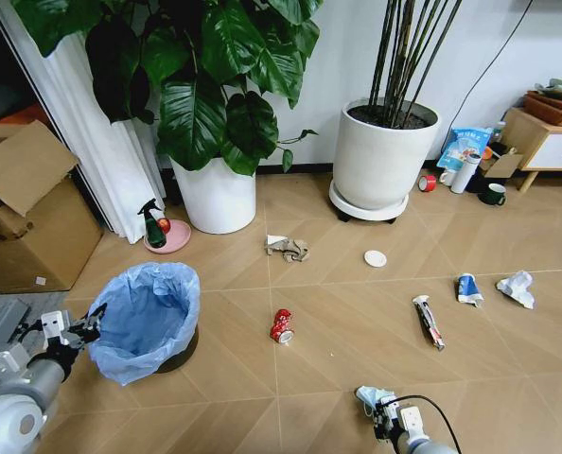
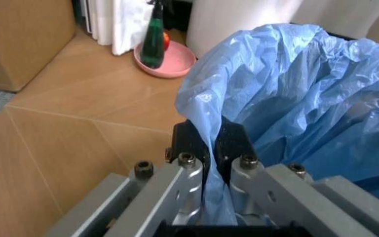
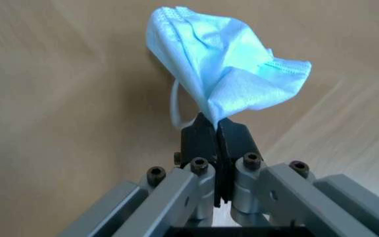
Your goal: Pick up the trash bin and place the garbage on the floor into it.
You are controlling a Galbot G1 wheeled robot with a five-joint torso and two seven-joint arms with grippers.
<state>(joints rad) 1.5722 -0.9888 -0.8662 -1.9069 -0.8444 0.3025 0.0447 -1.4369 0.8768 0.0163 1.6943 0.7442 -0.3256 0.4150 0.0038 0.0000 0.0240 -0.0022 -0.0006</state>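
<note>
1. The left gripper (image 1: 94,324), at 8 o'clock in the head view, is clamped on the blue bag at the rim of the trash bin (image 1: 147,320).
2. The right gripper (image 1: 380,407), at 5 o'clock, pinches a light-blue face mask (image 3: 224,76) above the floor (image 1: 338,340).
3. A crushed red can (image 1: 282,325) lies near centre; a white disc (image 1: 376,258) lies toward 2 o'clock and crumpled paper (image 1: 287,248) toward 12 o'clock of it.

Even, soft indoor light, no hard glare; faint shadows sit close under the white plant pot (image 1: 383,156) and the trash bin (image 1: 147,319). Head view sharp at centre, lines bowing slightly toward the edges. In the right wrist view the floor (image 3: 57,98) is blurred.
</note>
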